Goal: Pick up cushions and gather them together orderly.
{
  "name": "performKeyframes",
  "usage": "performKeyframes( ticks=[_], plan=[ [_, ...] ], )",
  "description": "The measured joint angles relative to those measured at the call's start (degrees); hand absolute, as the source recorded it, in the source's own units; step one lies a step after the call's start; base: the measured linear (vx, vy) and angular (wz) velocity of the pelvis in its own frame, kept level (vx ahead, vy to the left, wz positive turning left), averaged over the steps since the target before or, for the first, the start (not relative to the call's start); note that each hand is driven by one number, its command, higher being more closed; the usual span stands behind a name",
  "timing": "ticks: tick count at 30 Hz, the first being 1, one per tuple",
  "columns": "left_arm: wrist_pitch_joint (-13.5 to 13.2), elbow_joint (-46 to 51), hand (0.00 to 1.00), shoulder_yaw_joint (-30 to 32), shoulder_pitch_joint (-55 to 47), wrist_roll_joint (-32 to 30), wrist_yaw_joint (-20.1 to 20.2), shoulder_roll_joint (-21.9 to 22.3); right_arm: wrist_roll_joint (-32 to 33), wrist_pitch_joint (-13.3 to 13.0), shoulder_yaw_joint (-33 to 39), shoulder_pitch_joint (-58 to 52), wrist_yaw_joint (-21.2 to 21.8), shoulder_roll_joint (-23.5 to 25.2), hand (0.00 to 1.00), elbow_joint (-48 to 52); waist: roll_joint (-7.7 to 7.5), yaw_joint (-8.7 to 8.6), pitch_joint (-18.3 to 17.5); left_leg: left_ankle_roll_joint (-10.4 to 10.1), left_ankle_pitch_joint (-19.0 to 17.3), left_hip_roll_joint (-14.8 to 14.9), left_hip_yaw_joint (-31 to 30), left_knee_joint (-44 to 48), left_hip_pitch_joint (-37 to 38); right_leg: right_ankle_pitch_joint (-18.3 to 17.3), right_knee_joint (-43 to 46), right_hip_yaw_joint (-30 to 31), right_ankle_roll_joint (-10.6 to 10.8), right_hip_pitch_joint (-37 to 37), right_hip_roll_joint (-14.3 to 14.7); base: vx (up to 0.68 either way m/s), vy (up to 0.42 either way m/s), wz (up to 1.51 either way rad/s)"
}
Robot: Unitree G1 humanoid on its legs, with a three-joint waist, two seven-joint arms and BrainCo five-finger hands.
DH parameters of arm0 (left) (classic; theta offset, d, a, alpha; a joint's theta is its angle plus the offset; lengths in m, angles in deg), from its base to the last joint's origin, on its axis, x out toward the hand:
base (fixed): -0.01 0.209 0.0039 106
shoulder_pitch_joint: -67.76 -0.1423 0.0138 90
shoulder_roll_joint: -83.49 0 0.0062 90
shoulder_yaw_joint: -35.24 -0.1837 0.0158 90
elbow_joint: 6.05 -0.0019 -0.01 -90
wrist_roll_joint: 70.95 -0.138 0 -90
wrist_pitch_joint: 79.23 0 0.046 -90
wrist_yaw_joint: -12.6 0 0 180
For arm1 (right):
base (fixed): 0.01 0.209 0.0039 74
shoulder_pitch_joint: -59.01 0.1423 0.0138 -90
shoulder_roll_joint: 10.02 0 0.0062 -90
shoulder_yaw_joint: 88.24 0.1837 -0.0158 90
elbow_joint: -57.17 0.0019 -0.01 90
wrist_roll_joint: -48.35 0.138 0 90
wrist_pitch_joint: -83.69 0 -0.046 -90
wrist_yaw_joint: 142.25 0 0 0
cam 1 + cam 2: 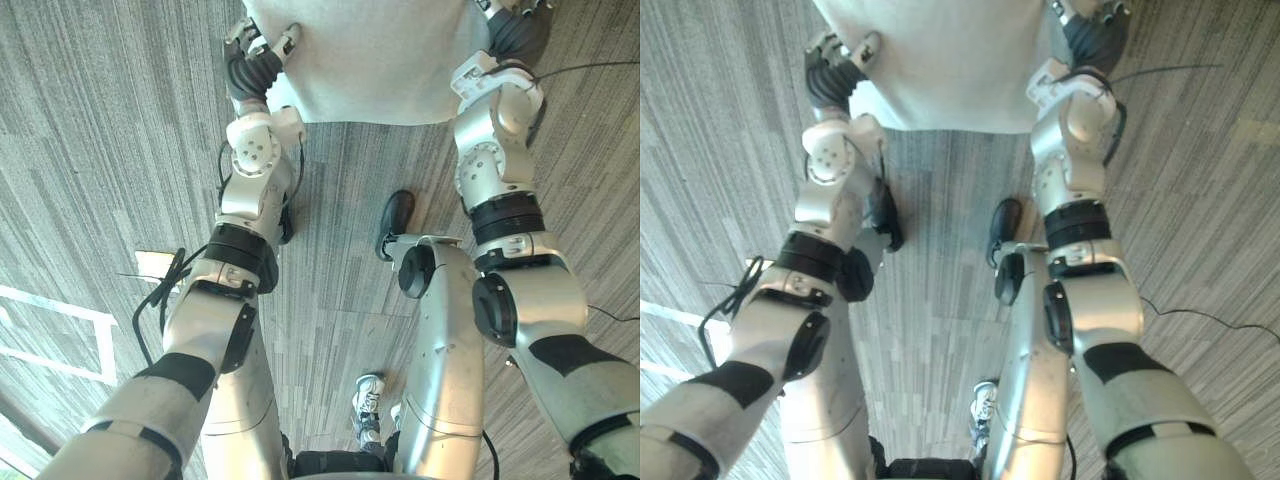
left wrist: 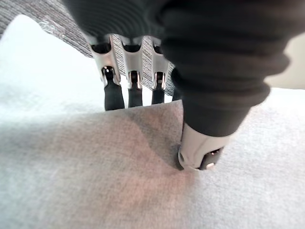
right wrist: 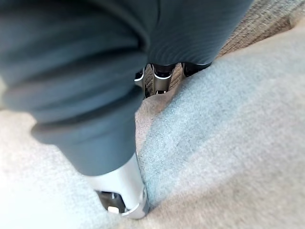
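A pale grey cloth (image 1: 370,60) hangs in front of me above the carpet, held by its two lower corners. My left hand (image 1: 258,45) grips the left corner. In the left wrist view its thumb (image 2: 200,150) presses on the near face of the cloth (image 2: 86,181) while its fingers (image 2: 114,95) go behind the edge. My right hand (image 1: 505,14) pinches the right corner the same way, thumb (image 3: 121,193) on the fabric (image 3: 228,143) and fingers (image 3: 159,78) tucked behind.
Grey striped carpet (image 1: 90,150) lies all around. White tape lines (image 1: 60,330) mark the floor at the lower left, next to a pale patch (image 1: 155,265). A person's light sneaker (image 1: 368,405) stands close behind me.
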Motion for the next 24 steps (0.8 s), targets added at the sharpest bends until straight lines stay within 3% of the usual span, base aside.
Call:
performKeyframes(
  ticks=[4,8,11,15,17,19,20,24],
  plan=[
    [-2.13,4.88,1.00,1.33,-3.28,0.76,-0.03,1.59,0.84,-0.30,0.55,-2.80,-0.35,2.82,1.00,5.49,0.00,-0.08,0.00,0.01,0.00,0.66,0.33,0.85,0.90,0.63,0.01,0.76,0.43,0.50,0.90,-0.03,0.016,-0.14],
    [-3.69,9.10,1.00,1.46,-8.81,0.84,-0.26,3.70,0.83,-0.55,2.13,-8.05,-0.53,6.91,1.00,10.83,0.01,-0.27,-0.08,0.02,-0.01,1.64,0.31,-0.25,6.18,1.42,-1.52,0.55,0.32,5.71,1.79,-0.02,0.009,-0.20],
    [-4.20,13.34,1.00,0.63,-14.55,0.85,-0.43,5.19,0.60,-1.99,2.09,-14.02,-0.82,9.56,1.00,17.70,-0.04,-0.70,-0.34,-0.42,0.25,1.84,0.28,-3.70,14.53,2.31,-5.35,0.03,0.00,14.00,2.42,-0.02,-0.021,-0.13],
    [-6.33,20.15,1.00,-3.75,-22.78,0.82,-0.51,7.56,-3.14,-6.03,1.24,-24.39,-0.78,11.95,1.00,31.52,-0.08,-1.29,-1.11,-1.59,0.93,1.59,0.39,-11.86,29.53,3.09,-13.79,-1.11,-0.38,29.17,2.94,0.03,-0.046,-0.07],
    [-6.68,23.02,1.00,-6.21,-27.37,0.65,-0.50,8.71,-5.86,-7.99,-0.27,-30.61,-0.62,12.50,1.00,35.97,-0.22,-1.52,-5.24,-2.12,1.33,1.13,0.43,-15.33,33.49,3.57,-17.10,-1.85,-0.99,33.25,2.70,0.07,-0.024,0.06],
    [-6.96,26.26,1.00,-8.15,-31.10,0.55,-0.47,10.05,-7.48,-8.74,-0.72,-36.39,-0.29,12.57,1.00,40.42,-0.19,-1.81,-6.68,-2.48,1.91,0.19,0.73,-19.43,40.75,3.65,-20.65,-2.35,-1.10,40.24,2.34,0.17,-0.035,0.09],
    [-7.46,27.54,1.00,-9.13,-33.80,0.15,-0.38,10.67,-8.74,-8.88,-1.45,-40.43,-0.16,12.57,1.00,42.01,-0.21,-1.78,-9.57,-2.76,2.07,-0.08,1.05,-21.72,43.42,3.68,-22.88,-2.60,-1.07,42.73,2.19,0.21,-0.038,0.06],
    [-7.99,33.38,1.00,-10.87,-41.96,-0.42,0.10,11.02,-10.79,-8.64,-5.15,-52.78,0.35,12.59,1.00,46.16,-0.17,-1.75,-13.07,-2.95,2.14,-0.60,1.73,-28.28,54.86,3.92,-29.51,-3.59,-0.66,54.25,1.99,0.18,-0.010,-0.01]
  ],
)
